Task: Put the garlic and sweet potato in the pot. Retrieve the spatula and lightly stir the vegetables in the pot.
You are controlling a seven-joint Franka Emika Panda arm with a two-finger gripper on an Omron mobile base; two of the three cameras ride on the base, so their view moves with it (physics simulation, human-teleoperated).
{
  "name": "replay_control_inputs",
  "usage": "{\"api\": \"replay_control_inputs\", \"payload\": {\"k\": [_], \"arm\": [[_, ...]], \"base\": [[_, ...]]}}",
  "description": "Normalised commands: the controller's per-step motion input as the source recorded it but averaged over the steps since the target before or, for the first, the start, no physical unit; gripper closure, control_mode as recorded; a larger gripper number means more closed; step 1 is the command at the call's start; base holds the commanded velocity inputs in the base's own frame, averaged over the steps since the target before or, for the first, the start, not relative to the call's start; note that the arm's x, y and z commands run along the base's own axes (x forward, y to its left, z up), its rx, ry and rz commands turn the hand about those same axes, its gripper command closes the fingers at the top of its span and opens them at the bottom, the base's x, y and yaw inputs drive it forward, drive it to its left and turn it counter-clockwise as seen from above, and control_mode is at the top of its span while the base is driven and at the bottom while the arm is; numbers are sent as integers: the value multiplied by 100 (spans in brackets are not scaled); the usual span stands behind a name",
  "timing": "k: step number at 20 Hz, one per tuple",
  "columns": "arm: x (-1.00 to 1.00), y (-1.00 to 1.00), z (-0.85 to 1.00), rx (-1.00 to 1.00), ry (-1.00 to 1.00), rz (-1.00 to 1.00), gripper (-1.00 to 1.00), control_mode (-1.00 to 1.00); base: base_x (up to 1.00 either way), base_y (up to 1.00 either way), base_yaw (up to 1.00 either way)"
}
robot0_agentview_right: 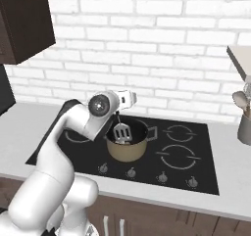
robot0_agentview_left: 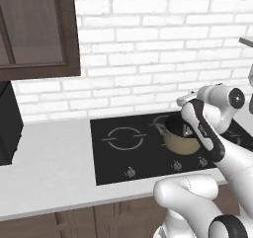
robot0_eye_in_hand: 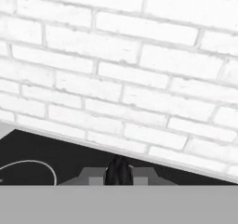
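The pot (robot0_agentview_right: 126,144) sits on the black cooktop (robot0_agentview_right: 73,154), over a burner toward its left half in the right base view, nearer the front knobs than the brick wall. The spatula (robot0_agentview_right: 121,130) hangs head-down into the pot, its slotted silver head at rim height, the slim black handle running up to the gripper (robot0_agentview_right: 117,113); the fingers look clamped on that handle, so retrieval seems done and stirring is likely the step in hand or about to start. Garlic and sweet potato cannot be made out; the pot's dark inside hides whatever lies there. In the left base view the arm covers only the upper right part of the pot.
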Motion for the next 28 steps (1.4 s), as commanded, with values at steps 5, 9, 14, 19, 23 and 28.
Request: {"api": "replay_control_inputs", "payload": {"k": [5, 9, 14, 19, 23, 28], "arm": [[38, -4, -28, 2, 1, 1, 100, -100], [42, -7, -42, 1, 5, 0, 100, -100], [20, -3, -52, 3, 6, 0, 100, -100], [20, -6, -39, 1, 0, 0, 100, -100], [29, -6, -23, 0, -4, 0, 100, -100], [2, 0, 0, -1, -30, 0, 100, -100]], "base": [[0, 0, 0], [0, 0, 0], [0, 0, 0], [0, 0, 0], [0, 0, 0], [0, 0, 0]]}}
